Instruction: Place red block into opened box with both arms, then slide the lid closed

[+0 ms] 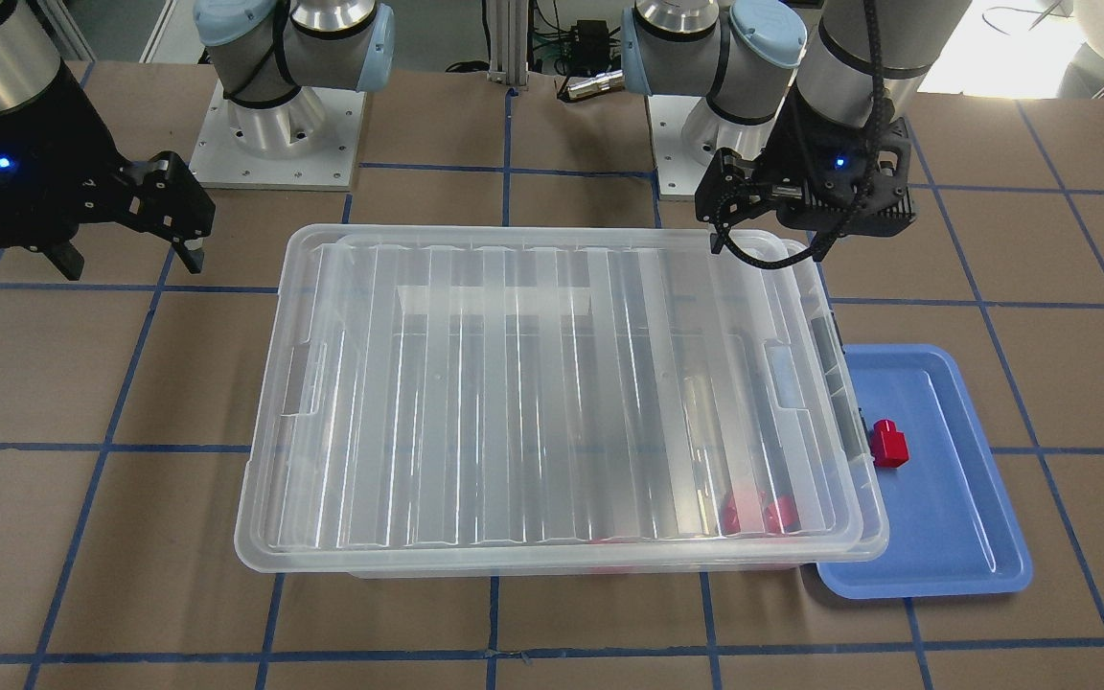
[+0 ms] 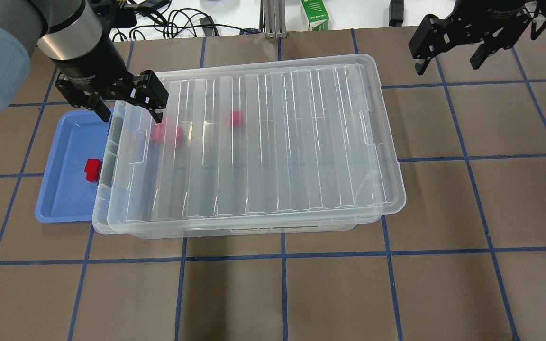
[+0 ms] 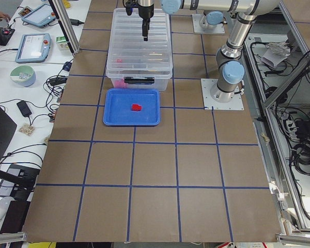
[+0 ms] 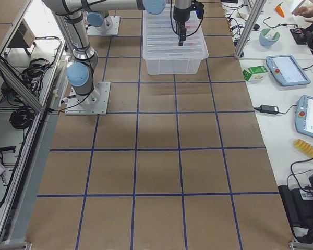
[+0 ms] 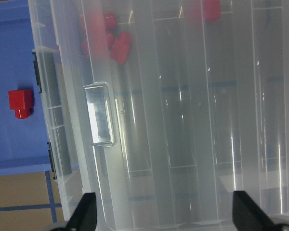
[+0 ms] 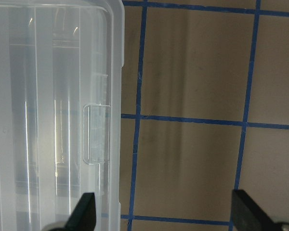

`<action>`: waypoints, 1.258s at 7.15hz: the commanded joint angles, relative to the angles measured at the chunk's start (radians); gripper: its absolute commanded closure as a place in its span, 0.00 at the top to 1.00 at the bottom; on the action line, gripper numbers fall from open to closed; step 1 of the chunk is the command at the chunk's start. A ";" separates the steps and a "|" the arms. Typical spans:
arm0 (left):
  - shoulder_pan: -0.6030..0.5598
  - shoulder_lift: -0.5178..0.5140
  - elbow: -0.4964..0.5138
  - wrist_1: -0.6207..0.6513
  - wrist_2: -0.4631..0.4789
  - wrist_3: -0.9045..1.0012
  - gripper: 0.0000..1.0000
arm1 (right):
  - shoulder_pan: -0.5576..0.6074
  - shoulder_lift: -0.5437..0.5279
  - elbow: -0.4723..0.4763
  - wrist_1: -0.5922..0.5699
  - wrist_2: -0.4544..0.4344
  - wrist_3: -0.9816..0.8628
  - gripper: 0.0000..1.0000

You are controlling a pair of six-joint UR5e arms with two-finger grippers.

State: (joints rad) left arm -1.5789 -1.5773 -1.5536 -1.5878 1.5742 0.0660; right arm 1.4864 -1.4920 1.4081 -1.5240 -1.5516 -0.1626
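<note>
On the blue tray [image 2: 48,189], the red block [image 2: 93,169] lies at about 7 o'clock from the left end effector [image 2: 129,110], its long side running 12 to 6. That end effector hangs released over the 9 o'clock end of the lid [image 2: 277,142], which covers nearly all the box [image 2: 254,229]. The right end effector [image 2: 448,59], released too, hangs over the bench [image 2: 443,237] at 2 o'clock, so the left one is much nearer.
</note>
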 commanded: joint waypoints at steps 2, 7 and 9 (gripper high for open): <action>0.000 -0.001 -0.002 -0.001 0.007 0.000 1.00 | 0.000 0.065 0.060 -0.075 0.004 0.012 1.00; 0.011 0.013 0.004 -0.014 0.007 0.011 1.00 | 0.035 0.095 0.307 -0.328 0.062 0.031 1.00; 0.022 0.002 0.021 -0.014 0.009 0.021 1.00 | 0.035 0.128 0.315 -0.392 0.052 0.023 1.00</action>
State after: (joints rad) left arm -1.5633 -1.5699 -1.5392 -1.6003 1.5834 0.0820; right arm 1.5188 -1.3871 1.7169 -1.8731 -1.4917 -0.1342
